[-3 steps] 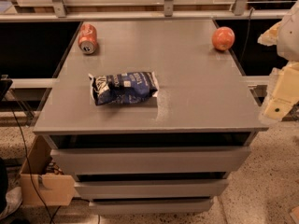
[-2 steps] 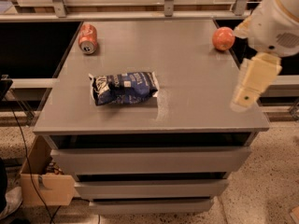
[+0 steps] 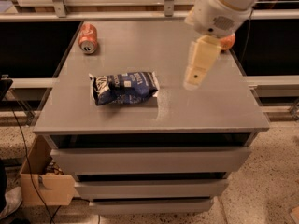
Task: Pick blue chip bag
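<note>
The blue chip bag (image 3: 123, 87) lies flat on the grey cabinet top (image 3: 140, 50), left of the middle, its long side running left to right. It is dark navy with white lettering and white patches. My gripper (image 3: 197, 71) hangs from the white arm (image 3: 219, 6) above the right half of the top, to the right of the bag and apart from it. It holds nothing that I can see.
An orange soda can (image 3: 88, 38) lies on its side at the back left of the top. An orange round object (image 3: 227, 41) sits at the back right, mostly behind my arm. Drawers are below the top. A cardboard box (image 3: 43, 181) stands on the floor at left.
My arm has swung in from the right edge of the view to over the right half of the cabinet top, closer to the bag. The bag and can have not moved.
</note>
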Robot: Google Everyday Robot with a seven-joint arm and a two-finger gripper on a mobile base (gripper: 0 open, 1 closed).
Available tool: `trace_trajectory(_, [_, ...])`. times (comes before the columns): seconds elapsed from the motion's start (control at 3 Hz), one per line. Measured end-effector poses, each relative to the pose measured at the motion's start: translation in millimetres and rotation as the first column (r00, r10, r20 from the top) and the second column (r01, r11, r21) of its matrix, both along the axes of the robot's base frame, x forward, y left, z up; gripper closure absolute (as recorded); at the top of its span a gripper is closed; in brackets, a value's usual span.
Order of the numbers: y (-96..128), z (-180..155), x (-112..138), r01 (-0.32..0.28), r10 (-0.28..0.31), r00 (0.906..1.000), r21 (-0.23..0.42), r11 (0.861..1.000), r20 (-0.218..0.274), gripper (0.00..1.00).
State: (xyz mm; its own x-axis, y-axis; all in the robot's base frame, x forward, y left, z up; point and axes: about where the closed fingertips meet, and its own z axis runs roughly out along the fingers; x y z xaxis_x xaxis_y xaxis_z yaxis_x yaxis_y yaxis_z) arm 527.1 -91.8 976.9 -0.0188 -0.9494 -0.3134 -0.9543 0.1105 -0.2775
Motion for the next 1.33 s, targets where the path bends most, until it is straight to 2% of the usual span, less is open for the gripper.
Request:
trace_trajectory(0.33, [45, 3, 13, -0.057, 0.057, 0.9984, -0.01, 0.998, 0.002, 0.0])
trace_trajectory(0.67, [92, -8, 18, -0.116, 0.116, 0.993, -0.031, 0.993, -0.024, 0.0])
trace_trajectory(1.0, [131, -28, 17, -0.174, 0.17, 0.9831, -0.047, 0.984, -0.068, 0.0])
trace_trajectory(1.33, [156, -51, 13, -0.223, 0.216, 0.9703, -0.06, 0.973, -0.11, 0.0])
